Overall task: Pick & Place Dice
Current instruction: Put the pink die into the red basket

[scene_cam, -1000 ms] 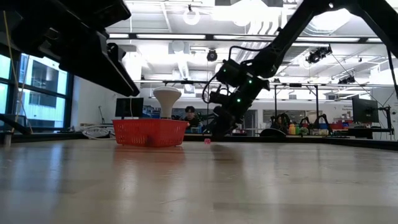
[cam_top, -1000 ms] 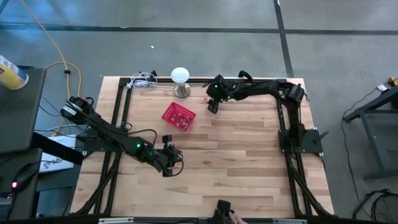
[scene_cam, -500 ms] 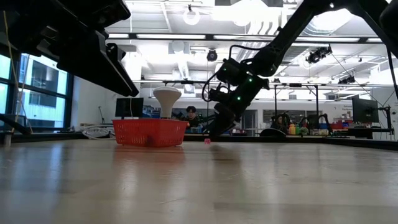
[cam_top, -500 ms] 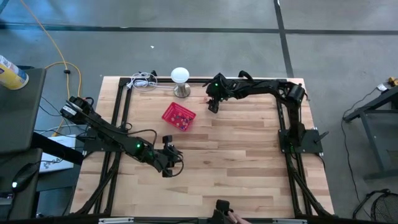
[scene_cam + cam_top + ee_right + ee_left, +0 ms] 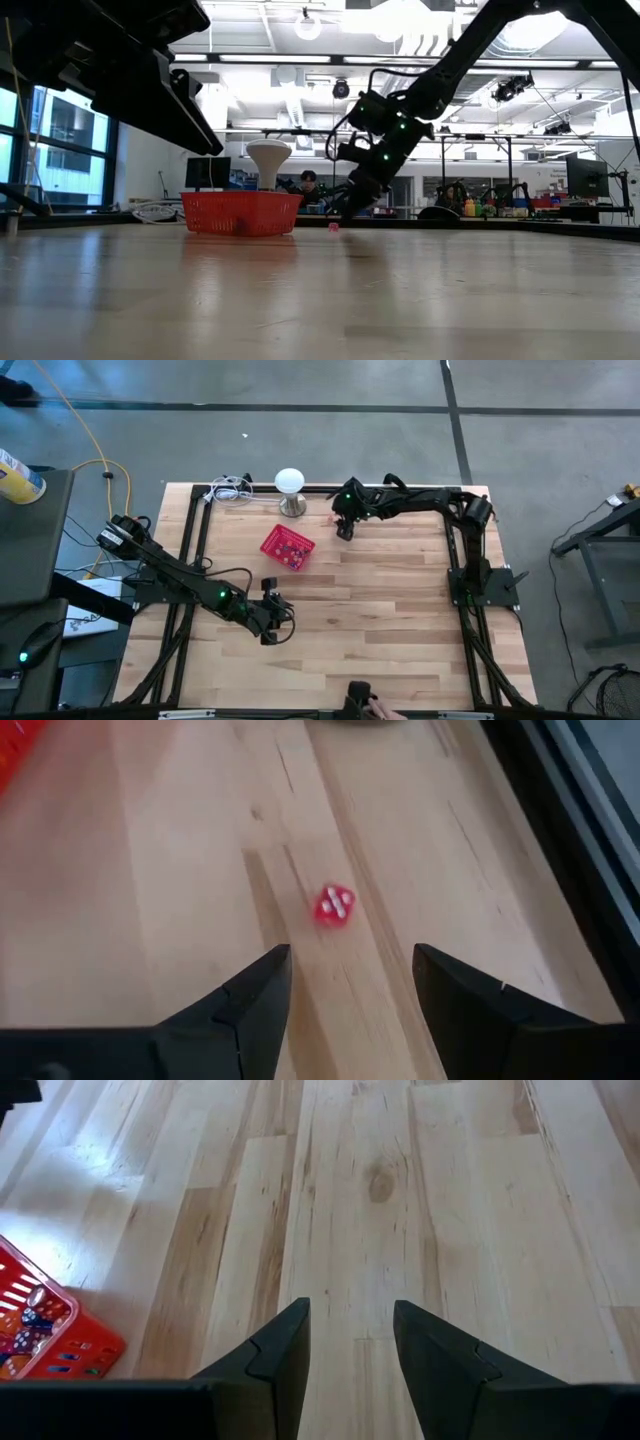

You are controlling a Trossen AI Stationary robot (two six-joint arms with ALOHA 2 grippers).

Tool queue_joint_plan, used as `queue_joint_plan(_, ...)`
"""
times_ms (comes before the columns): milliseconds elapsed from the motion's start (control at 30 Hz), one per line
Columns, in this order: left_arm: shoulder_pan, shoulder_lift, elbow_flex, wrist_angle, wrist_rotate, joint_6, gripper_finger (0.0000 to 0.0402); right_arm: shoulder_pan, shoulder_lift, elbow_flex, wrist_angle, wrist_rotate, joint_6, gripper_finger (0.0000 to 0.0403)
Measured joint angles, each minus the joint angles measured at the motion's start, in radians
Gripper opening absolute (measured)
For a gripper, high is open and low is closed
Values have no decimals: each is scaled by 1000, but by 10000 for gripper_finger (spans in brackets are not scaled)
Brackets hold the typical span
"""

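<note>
My right end effector point(image 5: 350, 982) hangs low over the far edge of the desk point(image 5: 400, 610), fingers spread and empty, pitched down at one loose die point(image 5: 335, 906). That red-pink die with white pips lies alone on the bare wood just ahead of my fingertips, untouched, roughly centred on the gap between them. I judge this to be the lining-up step before a descent and pinch. In the low view the same die point(image 5: 333, 226) sits on the desk just below the end effector.

My left end effector point(image 5: 350, 1342) waits over the near-left part of the desk, fingers spread, holding nothing.

The red mesh basket point(image 5: 287, 547) stands between the two arms, near the white mushroom-shaped stand point(image 5: 289, 490). It holds the other dice point(image 5: 28, 1323), a small heap in red, orange and blue.

Count: one loose die, one basket, one stand. The dice in the basket are too small to number.
</note>
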Motion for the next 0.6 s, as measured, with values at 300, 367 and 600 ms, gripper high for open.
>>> queue_joint_plan(300, 1, 0, 0, -1, 0, 25, 139, 22, -29, 77, -277, 60, 46, 201)
queue_joint_plan(367, 6, 0, 0, 0, 0, 32, 139, 22, -29, 123, -315, 73, 62, 201)
queue_joint_plan(600, 23, 0, 0, 0, -1, 31, 139, 32, -24, 245, -369, 53, 58, 201)
